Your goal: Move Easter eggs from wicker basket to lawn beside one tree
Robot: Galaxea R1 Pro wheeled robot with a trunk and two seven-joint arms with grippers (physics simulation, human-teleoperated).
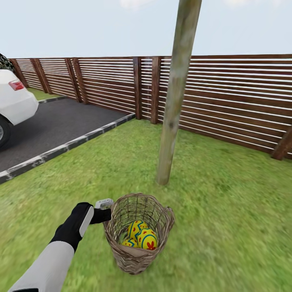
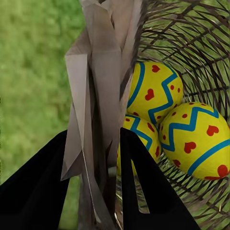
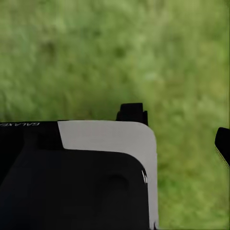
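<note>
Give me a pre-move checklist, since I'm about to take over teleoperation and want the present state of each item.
1. Left end effector straddles the wicker basket rim, one finger on each side: ok.
2. Grip firmly closed on the rim: cannot tell.
3. All three Easter eggs inside the basket: ok.
4. Tree close behind the basket, with bare lawn around its base: ok.
5. Basket upright: ok.
6. Right end effector free over grass, fingers apart, holding nothing: ok.
</note>
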